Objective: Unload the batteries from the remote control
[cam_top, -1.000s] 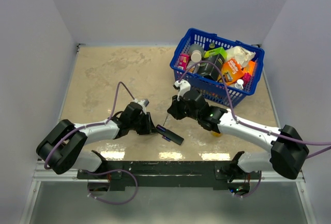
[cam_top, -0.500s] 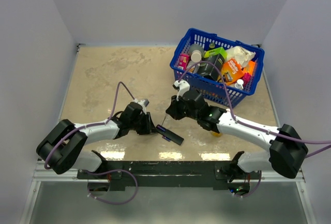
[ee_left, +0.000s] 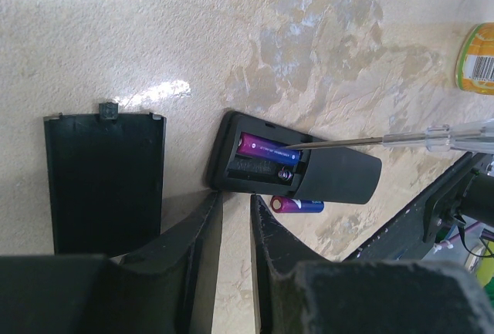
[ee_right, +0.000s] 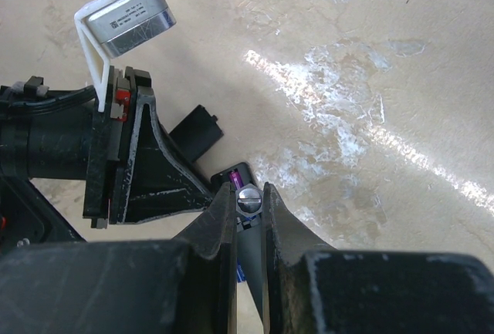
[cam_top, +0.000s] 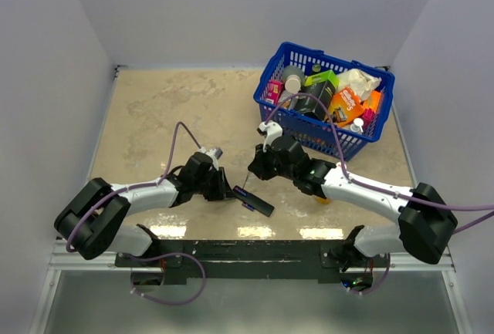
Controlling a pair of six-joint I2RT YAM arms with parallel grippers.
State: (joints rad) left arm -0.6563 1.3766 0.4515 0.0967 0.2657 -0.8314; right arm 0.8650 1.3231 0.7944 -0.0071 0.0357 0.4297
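the right end effector pinches a screwdriver, tip at a battery in the remote control. left end effector is slightly spread.

1. My left arm runs from its base at the lower left, the forearm low and almost level, pointing right toward the middle of the desk.
2. The left gripper sits close above the surface, its jaws a narrow slit apart with nothing between them.
3. In the left wrist view, its two fingers lean toward each other at the tips.
4. My right arm stretches from the lower right up and leftward, with the wrist raised above the forearm.
5. The right gripper tips down and to the left, facing the left one, near it but apart.
6. Its jaws are pinched tight on a thin screwdriver.
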